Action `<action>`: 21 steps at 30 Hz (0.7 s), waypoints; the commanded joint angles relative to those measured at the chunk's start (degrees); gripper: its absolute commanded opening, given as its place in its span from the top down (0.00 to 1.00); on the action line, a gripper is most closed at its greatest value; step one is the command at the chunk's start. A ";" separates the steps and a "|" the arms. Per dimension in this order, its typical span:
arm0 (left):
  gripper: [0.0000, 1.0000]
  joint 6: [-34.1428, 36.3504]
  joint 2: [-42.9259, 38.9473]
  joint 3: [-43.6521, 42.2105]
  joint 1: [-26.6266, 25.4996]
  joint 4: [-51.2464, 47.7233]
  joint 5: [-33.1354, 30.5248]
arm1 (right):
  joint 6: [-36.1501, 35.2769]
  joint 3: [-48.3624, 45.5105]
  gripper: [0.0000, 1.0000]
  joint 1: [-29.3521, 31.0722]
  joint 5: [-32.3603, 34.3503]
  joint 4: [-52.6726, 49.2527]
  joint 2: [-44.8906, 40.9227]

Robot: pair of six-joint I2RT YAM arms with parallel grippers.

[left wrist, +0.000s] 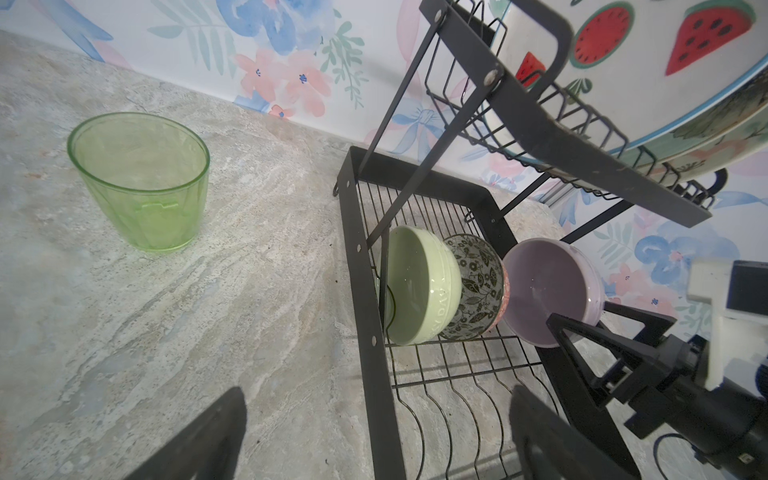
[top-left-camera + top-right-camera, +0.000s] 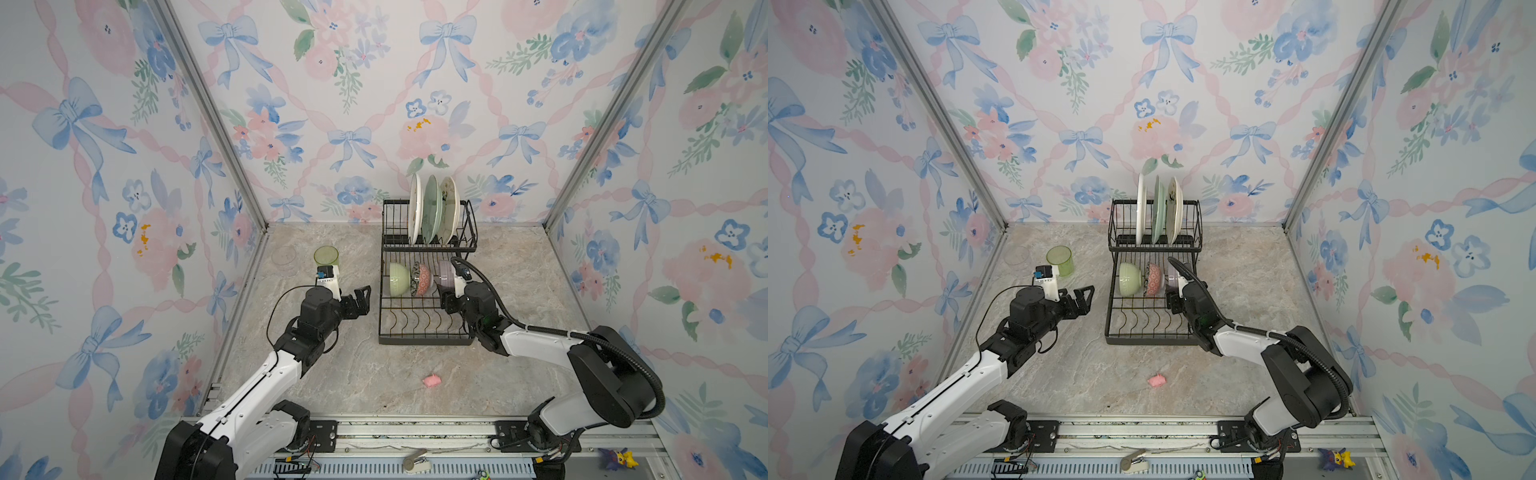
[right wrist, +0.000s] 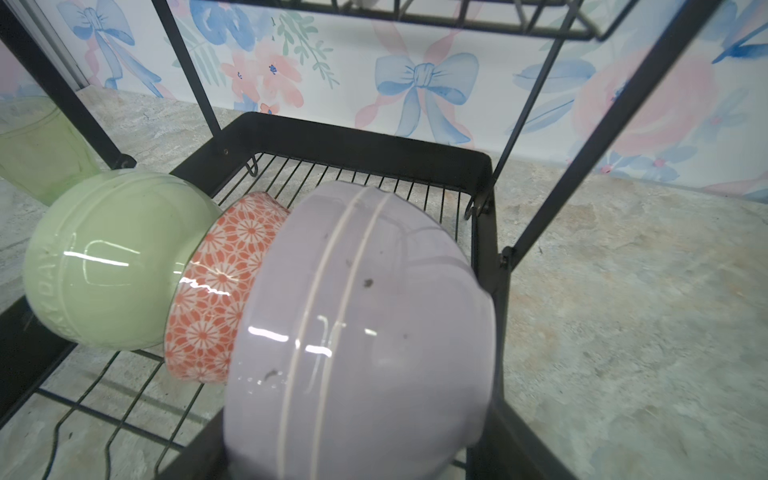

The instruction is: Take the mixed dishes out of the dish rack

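Embossed "DAY" — pale green bowl (image 3: 112, 257)

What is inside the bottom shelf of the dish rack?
Three on edge: green bowl, pink-patterned bowl, lavender bowl. From above, the right arm hides much of it.

Surfaces: rack, crockery, worktop.
Frame of dish rack (image 2: 426, 340): black-coated metal wire and strip, matt, scuffed on the upper rail. The lavender bowl (image 3: 365, 332), pink-patterned bowl (image 3: 216, 299) and pale green bowl (image 3: 112, 262): glazed ceramic by the look, glossy, bright glints; lavender glaze carries dark flecks. At the rack's 9 o'clock, green tumbler (image 1: 141, 183): translucent, smooth, faintly ribbed. Underfoot, tabletop (image 2: 332, 374): stone-look, veined, matt.
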 commanded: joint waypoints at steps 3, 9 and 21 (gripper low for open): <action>0.02 -0.56 2.84 1.47 -0.44 1.07 3.20 | 2.24 -1.21 0.50 1.93 1.27 -0.80 -5.93; 0.02 -1.40 6.48 3.87 -1.34 1.14 4.98 | 5.58 -1.27 0.50 3.07 -2.06 -6.29 -12.27; 0.02 -4.22 16.40 9.58 -7.75 2.72 9.88 | 13.64 -3.35 0.49 7.36 -6.89 -9.45 -23.39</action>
